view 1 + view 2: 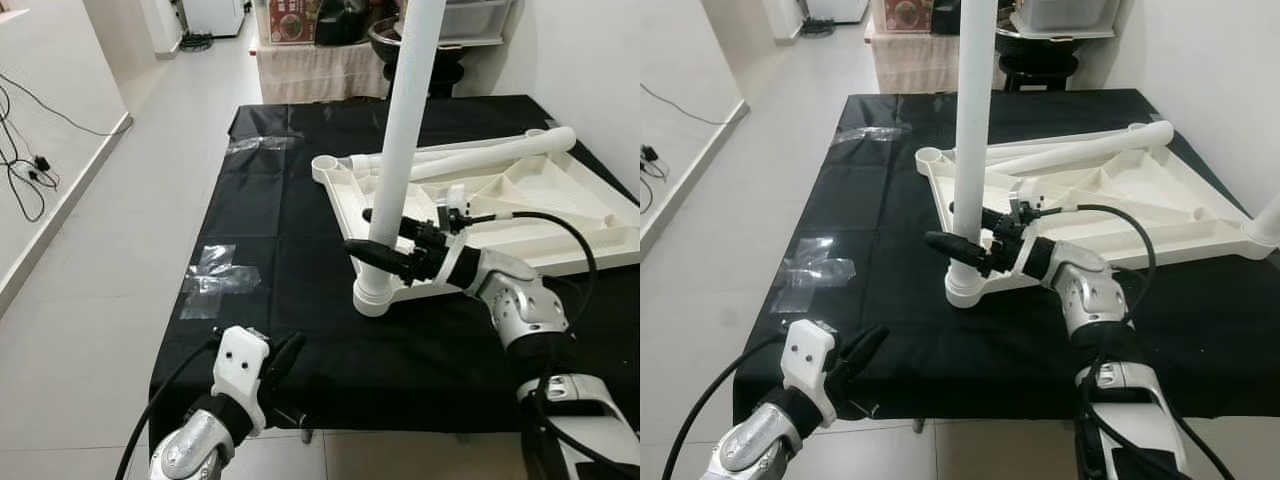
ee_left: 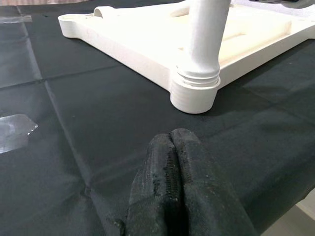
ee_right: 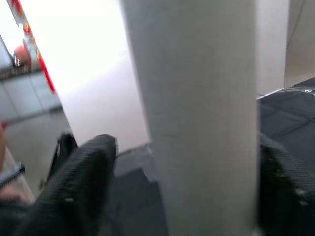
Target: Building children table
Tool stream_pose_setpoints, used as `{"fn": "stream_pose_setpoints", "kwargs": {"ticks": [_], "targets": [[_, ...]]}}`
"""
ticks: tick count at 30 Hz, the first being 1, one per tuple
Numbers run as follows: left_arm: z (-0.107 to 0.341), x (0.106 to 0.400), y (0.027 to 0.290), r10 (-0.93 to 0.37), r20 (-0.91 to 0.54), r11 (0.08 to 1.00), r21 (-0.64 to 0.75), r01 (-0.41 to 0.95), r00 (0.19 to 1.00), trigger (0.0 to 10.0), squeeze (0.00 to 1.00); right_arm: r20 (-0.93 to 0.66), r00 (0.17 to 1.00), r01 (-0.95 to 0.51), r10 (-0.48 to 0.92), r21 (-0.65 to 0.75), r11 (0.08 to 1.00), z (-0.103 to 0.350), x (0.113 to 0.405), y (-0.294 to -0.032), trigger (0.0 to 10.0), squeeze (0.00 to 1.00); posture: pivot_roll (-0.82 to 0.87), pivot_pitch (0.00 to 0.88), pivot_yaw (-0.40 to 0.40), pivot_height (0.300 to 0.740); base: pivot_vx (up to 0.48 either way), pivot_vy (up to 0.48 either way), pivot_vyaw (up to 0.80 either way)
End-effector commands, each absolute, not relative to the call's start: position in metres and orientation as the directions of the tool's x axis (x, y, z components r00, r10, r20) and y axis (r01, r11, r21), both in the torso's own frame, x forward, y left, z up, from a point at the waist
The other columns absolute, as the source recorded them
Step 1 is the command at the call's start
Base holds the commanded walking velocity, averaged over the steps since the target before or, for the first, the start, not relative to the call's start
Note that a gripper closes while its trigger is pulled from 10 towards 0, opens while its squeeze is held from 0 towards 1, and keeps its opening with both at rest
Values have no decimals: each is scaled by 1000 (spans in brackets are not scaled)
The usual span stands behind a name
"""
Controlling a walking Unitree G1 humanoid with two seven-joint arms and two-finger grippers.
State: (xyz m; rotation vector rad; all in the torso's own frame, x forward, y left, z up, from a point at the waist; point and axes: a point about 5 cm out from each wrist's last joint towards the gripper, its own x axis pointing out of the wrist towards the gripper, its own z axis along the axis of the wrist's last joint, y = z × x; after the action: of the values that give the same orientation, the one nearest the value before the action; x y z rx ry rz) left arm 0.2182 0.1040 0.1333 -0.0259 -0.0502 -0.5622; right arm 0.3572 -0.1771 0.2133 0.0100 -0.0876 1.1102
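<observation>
Upside-down white plastic tabletop (image 1: 520, 200), ribbed and moulded on its underside, lying on a bench (image 1: 300, 330) draped in matte black cloth, toward 2 o'clock of the scene. Smooth white cylindrical leg (image 1: 400, 150) standing upright in the threaded round corner socket (image 1: 372, 295) nearest the centre; another round socket (image 1: 325, 163) empty at the far corner, toward 12 o'clock. Two more white tube legs (image 1: 480, 155) lying flat inside the tabletop's recessed underside, along its far edge. Right end effector (image 1: 375, 240) reaching in from 4 o'clock, black fingers spread on either side of the upright leg just above the socket; actual contact with the leg cannot be told. Left end effector (image 2: 172, 191) low at 7 o'clock over the bench's near edge, its textured black fingers pressed together, holding nothing. Crinkled clear tape (image 1: 215, 275) stuck on the cloth at 9 o'clock, another patch (image 1: 262, 143) at 11 o'clock. Pale glossy floor tiles (image 1: 120, 250) beside the bench.
</observation>
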Motion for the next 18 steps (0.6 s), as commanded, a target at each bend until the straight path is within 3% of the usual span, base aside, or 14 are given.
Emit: {"fn": "stream_pose_setpoints", "kwargs": {"ticks": [1, 2, 9, 15, 16, 17, 18], "targets": [[132, 217, 107, -532, 38, 847, -3, 532, 846, 10000, 0, 43, 403, -911, 914, -75, 405, 214, 356, -174, 1882, 0, 94, 120, 25, 740, 0, 0, 0], [133, 217, 107, -532, 38, 846, -3, 533, 846, 10000, 0, 3, 400, -909, 917, -124, 397, 216, 356, -176, 0, 0, 93, 122, 26, 740, 0, 0, 0], [133, 216, 106, -533, 38, 846, -4, 533, 845, 10000, 0, -36, 398, -906, 917, -175, 386, 215, 353, -176, 0, 0, 91, 124, 27, 740, 0, 0, 0], [133, 216, 105, -534, 39, 845, -7, 534, 845, 10000, 0, -61, 400, -911, 915, -140, 389, 198, 339, -175, 0, 0, 80, 130, 21, 740, 0, 0, 0], [133, 215, 105, -534, 39, 845, -7, 535, 845, 10000, 0, -79, 442, -895, 894, -114, 432, 186, 332, -174, 0, 0, 81, 134, 5, 740, 0, 0, 0], [133, 215, 105, -534, 38, 845, -7, 534, 845, 10000, 0, -92, 534, -845, 840, -76, 529, 172, 326, -170, 0, 0, 82, 134, 1, 740, 0, 0, 0], [133, 215, 105, -534, 38, 845, -7, 534, 845, 10000, 0, -92, 534, -845, 840, -76, 529, 172, 326, -170, 0, 0, 82, 134, 1, 740, 0, 0, 0]]}}
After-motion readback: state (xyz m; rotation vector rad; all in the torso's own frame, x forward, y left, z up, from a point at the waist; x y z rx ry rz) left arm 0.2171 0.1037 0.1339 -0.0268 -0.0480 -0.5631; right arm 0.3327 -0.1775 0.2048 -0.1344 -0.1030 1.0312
